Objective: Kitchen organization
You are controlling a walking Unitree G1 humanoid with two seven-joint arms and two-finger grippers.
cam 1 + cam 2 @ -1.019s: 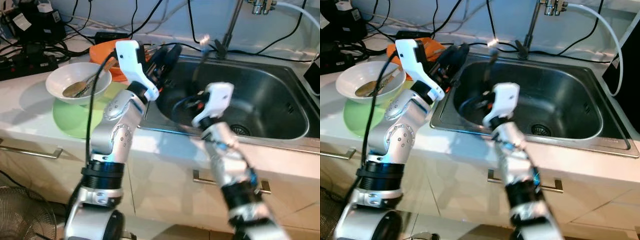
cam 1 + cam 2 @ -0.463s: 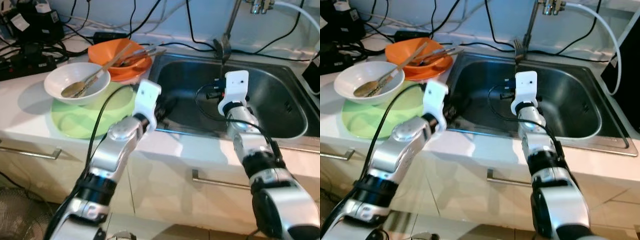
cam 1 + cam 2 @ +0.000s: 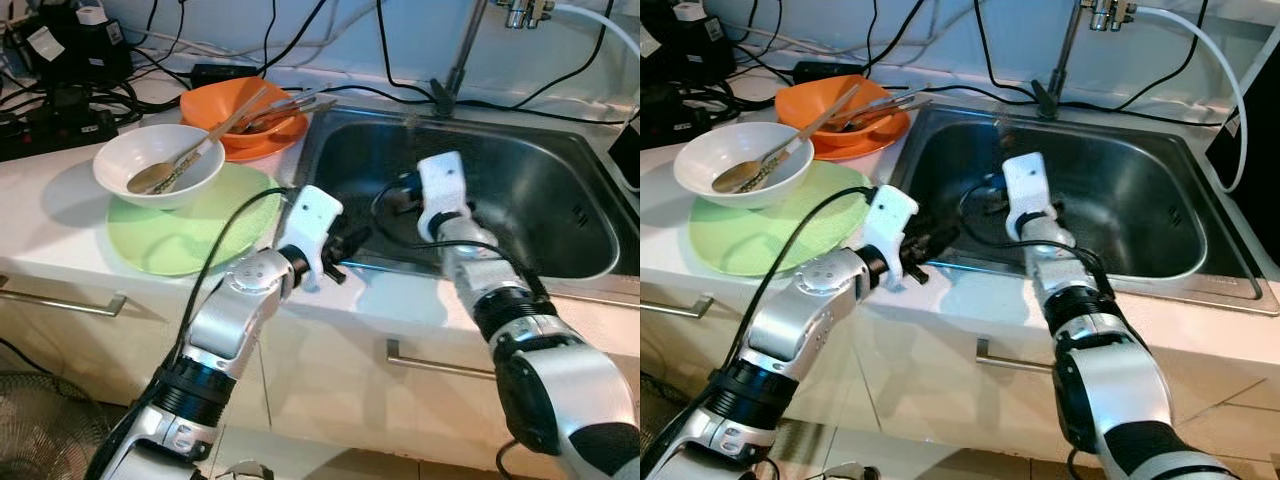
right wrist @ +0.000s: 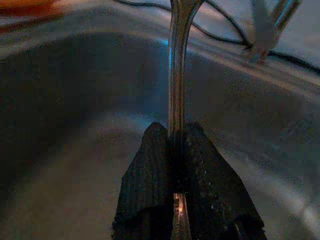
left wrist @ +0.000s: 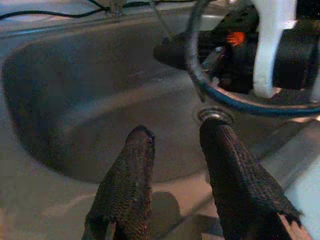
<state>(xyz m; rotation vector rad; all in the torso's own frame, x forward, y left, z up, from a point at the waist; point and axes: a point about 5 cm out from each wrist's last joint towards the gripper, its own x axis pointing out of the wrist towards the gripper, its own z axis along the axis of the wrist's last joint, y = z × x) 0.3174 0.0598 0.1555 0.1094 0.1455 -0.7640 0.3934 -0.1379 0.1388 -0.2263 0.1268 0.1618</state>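
Fingers of the right gripper are pressed together on the handle of a metal utensil, which rises straight up from between them; its working end is cut off by the frame edge, so I cannot tell whether it is a fork or a spoon. That gripper reaches over the front rim of the steel sink, and the utensil is held above the left half of the basin, its thin shaft blurred in the head views. Beside it, the left gripper points into the same basin from the counter edge, its 2 black fingers slightly apart with nothing between them, and the drain lies just beyond their tips. On the white counter to the robot's left of the sink sits a green plate with a white bowl resting on its far edge; the bowl holds a spoon and at least 1 chopstick. Behind the bowl, touching the sink's corner, is an orange dish with several more utensils lying across it. A faucet stem stands at the back of the sink, and black cables and power gear crowd the rear left of the counter.
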